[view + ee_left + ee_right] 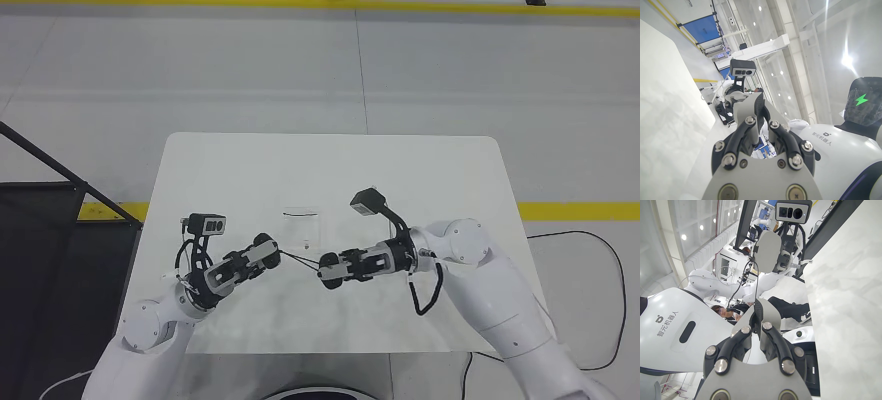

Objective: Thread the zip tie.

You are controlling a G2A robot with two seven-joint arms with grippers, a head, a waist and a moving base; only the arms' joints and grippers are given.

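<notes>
Left gripper (275, 250): I'm pinching my jaws together on the zip tie (298, 260).
Right gripper (323, 272): I'm clamping the same tie.

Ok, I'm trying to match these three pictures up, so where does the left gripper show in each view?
Top view: left gripper over the table, left of centre, holding the zip tie.
Left wrist view: left gripper in the foreground, shut.
Right wrist view: left gripper farther off, by its wrist camera.
Shared landmark: the white table.
</notes>
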